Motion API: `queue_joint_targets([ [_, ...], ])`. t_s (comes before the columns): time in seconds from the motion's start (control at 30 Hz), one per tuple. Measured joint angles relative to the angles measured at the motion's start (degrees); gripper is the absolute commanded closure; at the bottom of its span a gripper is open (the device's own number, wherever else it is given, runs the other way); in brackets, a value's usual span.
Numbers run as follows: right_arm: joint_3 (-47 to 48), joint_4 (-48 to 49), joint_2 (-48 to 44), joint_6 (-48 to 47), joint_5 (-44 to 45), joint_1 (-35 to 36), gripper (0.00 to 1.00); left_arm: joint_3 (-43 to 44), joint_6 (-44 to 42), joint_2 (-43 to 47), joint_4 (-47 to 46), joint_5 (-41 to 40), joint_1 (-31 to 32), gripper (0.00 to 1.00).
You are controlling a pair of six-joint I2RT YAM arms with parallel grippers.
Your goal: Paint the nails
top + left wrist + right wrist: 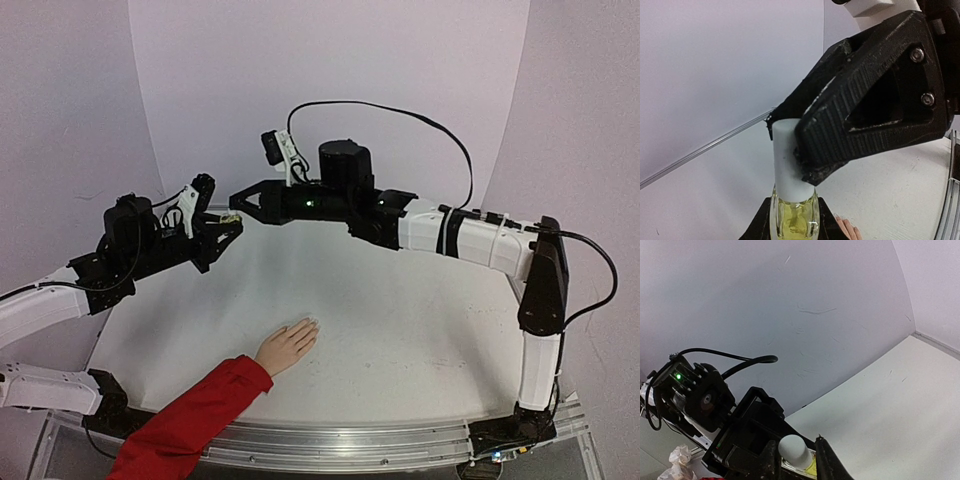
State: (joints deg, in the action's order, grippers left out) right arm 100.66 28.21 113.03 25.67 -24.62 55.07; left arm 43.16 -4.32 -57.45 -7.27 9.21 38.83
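Note:
The peach hand (288,345) lies flat on the white table, red sleeve (200,410) trailing to the near edge. Its nails (311,325) are tiny pale tips pointing toward the table's middle; fingertips (847,229) also peek into the left wrist view. Well above the table, my left gripper (226,228) is shut on a small yellow-green bottle (794,220), upright between its fingers (756,227). My right gripper (238,206) meets it from the right, jaws open on either side of the white cap (794,450), one finger (840,140) pressed against the cap (786,155).
A flat white wall (330,90) rises behind the table. An aluminium rail (350,440) runs along the near edge. A crumpled white paper (680,460) shows at the lower left of the right wrist view. The right arm's cable (400,115) loops overhead.

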Motion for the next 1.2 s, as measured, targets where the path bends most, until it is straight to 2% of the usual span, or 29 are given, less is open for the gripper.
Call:
queue_joint_targets([
  [0.17,1.84,0.26,1.6,0.33,-0.24,0.35,0.89,0.0,0.13,0.0,0.42,-0.61,-0.09,1.0],
  [0.3,2.45,0.22,2.32,0.17,-0.26,0.22,0.92,0.0,0.9,0.0,1.07,-1.11,-0.42,1.0],
  [0.4,2.45,0.15,2.38,-0.09,-0.5,0.2,1.0,0.0,1.4,0.04,1.27,-1.01,-0.42,1.0],
  [0.53,2.45,0.52,2.38,-2.86,-3.72,-0.13,1.0,0.0,1.79,0.66,1.7,1.84,-0.68,1.0],
  [0.6,2.45,1.38,2.38,-6.08,-9.92,-0.87,1.0,-0.02,1.51,1.64,2.19,7.28,-1.4,1.0],
  [0.63,2.43,1.9,2.36,-8.44,-15.98,-1.55,1.0,-0.02,1.27,2.34,2.51,11.47,-1.79,1.0],
  [0.77,2.12,3.34,1.75,-13.03,-36.98,-2.43,1.0,0.11,1.16,3.63,3.23,32.28,-2.1,1.0],
  [0.9,-0.57,4.59,0.07,-15.32,-46.16,-1.25,1.0,1.2,1.36,1.46,3.34,45.86,-0.94,1.0],
  [1.0,-2.71,4.72,-1.14,-17.05,-46.88,-0.92,1.0,1.36,1.42,0.68,3.61,47.93,-0.42,1.0],
  [1.03,-2.89,4.76,-1.25,-17.2,-46.62,-0.92,0.93,1.36,1.42,0.7,3.8,47.47,-0.28,1.0],
  [1.07,-3.39,4.9,-1.6,-17.62,-45.75,-0.98,0.8,1.36,1.38,0.76,3.87,46.71,-0.24,1.0],
  [1.13,-4.44,4.83,-2.51,-18.1,-43.23,-1.27,0.63,1.33,1.33,1.05,4.02,43.8,-0.24,1.0],
  [1.2,-5.53,4.46,-3.52,-18.05,-38.82,-1.53,0.39,1.33,1.22,1.55,3.28,39.34,-0.24,1.0],
])
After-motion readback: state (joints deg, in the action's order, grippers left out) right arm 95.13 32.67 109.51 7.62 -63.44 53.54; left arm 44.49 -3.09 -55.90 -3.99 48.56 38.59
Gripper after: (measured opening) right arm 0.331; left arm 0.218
